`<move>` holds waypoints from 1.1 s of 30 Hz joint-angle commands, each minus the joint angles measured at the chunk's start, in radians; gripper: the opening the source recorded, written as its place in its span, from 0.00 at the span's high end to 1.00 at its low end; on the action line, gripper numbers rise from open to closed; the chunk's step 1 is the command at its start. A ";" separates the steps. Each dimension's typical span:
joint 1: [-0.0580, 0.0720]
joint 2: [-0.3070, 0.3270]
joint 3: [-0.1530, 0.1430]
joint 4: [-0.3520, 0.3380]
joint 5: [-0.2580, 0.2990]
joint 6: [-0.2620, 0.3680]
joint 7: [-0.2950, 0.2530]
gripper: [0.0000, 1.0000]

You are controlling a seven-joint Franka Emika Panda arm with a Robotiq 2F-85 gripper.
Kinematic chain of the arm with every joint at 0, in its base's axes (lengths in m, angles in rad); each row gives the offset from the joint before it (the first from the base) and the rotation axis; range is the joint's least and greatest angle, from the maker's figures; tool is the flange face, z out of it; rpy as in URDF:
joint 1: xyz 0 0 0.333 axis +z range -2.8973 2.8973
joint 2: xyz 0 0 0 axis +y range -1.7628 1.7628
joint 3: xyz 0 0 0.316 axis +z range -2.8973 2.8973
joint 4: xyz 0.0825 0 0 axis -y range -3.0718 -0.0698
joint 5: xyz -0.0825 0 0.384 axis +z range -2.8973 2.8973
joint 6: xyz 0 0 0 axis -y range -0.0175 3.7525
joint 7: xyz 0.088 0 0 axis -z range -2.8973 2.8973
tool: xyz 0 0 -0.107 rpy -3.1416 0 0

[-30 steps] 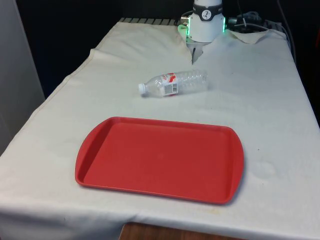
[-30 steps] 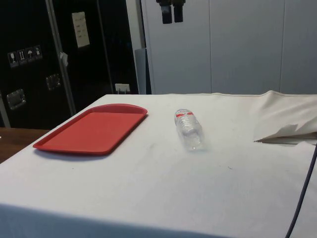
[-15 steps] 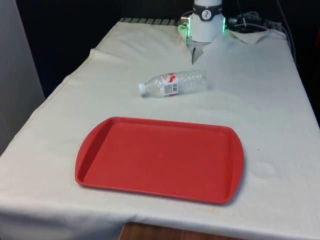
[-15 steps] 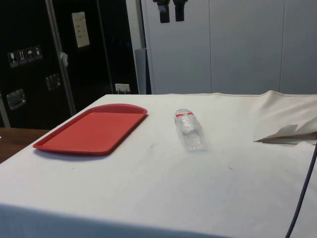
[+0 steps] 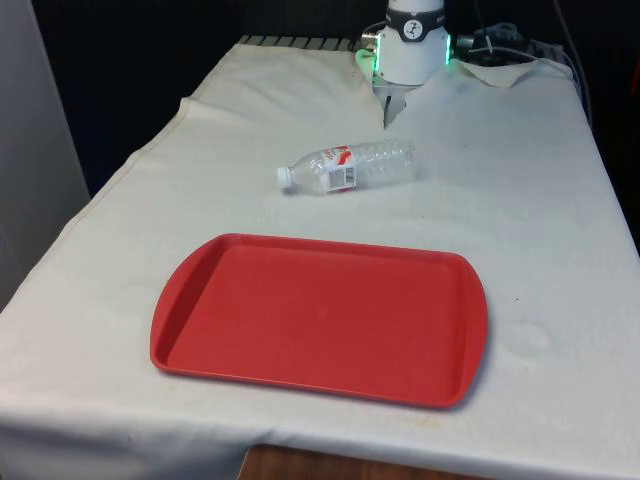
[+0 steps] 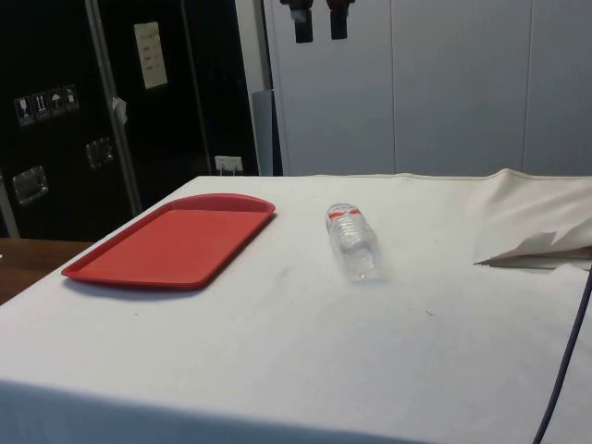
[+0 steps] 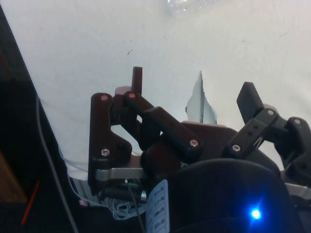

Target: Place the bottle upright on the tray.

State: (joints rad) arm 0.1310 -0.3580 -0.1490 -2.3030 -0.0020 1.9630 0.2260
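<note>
Bottle (image 5: pixel 347 166) lies sideways beyond red tray (image 5: pixel 200 268); fingers (image 7: pixel 137 80) spread.

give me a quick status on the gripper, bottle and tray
Gripper high above the table, jaws open, empty. Bottle lying on its side on the cloth, cap toward the front view's left, apart from the tray. Tray bare; nothing in the way.

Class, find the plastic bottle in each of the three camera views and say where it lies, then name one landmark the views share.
Front view: the bottle lies on its side on the cloth, beyond the red tray, cap toward the front view's left.
Side view: the bottle lies on the cloth, apart from the tray, its cap end farther from the camera.
Wrist view: part of the bottle shows beyond the gripper, whose fingers stand apart.
Shared landmark: the white cloth.
</note>
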 commanded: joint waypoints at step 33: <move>-0.004 0.000 0.001 0.001 0.000 0.002 0.231 0.00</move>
State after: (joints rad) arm 0.1300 -0.3580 -0.1490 -2.3020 -0.0020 1.9630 0.4560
